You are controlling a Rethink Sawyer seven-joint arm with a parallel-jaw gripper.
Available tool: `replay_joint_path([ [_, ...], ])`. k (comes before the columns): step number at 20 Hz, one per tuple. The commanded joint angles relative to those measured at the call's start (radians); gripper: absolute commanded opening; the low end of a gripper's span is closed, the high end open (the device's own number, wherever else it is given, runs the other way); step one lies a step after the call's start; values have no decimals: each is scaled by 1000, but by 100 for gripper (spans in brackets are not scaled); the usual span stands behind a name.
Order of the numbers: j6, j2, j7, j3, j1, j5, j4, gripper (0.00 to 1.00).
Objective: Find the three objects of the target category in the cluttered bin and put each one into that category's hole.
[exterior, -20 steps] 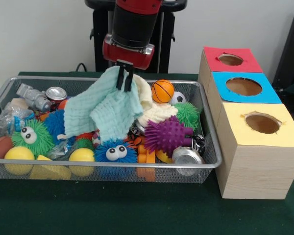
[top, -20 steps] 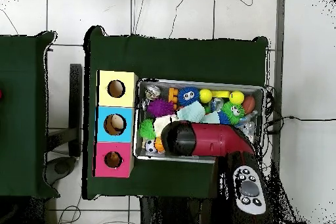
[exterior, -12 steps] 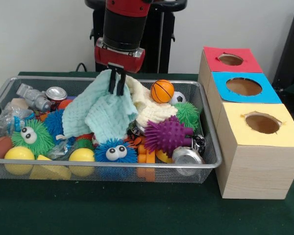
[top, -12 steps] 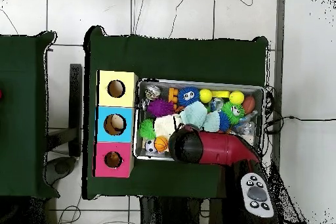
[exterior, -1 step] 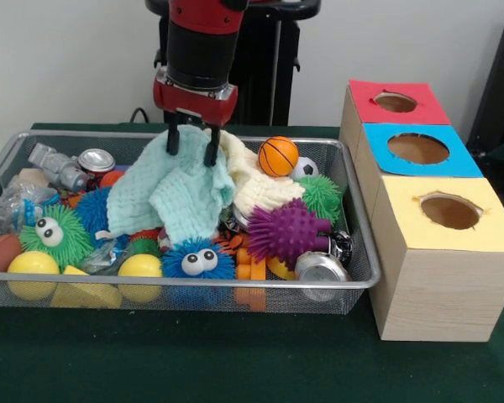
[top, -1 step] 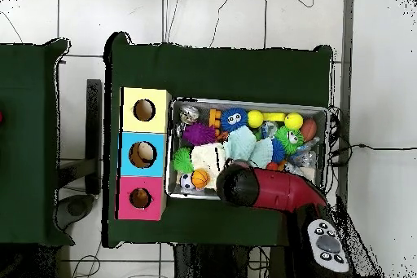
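Gripper (exterior, -1 step: pixel 191 146) has shifted left and spread its fingers, letting go of the mint cloth (exterior, -1 step: pixel 178 191), which lies draped over clutter in the bin (exterior, -1 step: pixel 363 277). No sorting visible; all three remain.

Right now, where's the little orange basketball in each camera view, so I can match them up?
Front view: the basketball lies at the bin's far side, right of centre, beside the cream cloth.
Overhead view: the basketball is in the bin's lower left corner, nearest the red box.
Shared landmark: the soccer ball next to it.
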Motion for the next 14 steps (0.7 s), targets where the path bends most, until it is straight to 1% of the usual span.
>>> replay_joint_path([
  [1, 95, 6, 44, 24, -48, 8, -19, 100],
  [2, 140, -7, 5, 15, -57, -9, -38, 100],
  [4, 171, -30, -86, 22, -105, -53, -42, 100],
  [6, 152, -46, -159, 54, -177, -86, -23, 100],
  [7, 144, -52, -183, 80, -216, -91, -12, 100],
  [10, 142, -49, -227, 153, -308, -98, -5, 100],
  [13, 125, -37, -248, 194, -364, -137, -6, 100],
  [14, 113, -39, -258, 217, -388, -151, 5, 100],
])
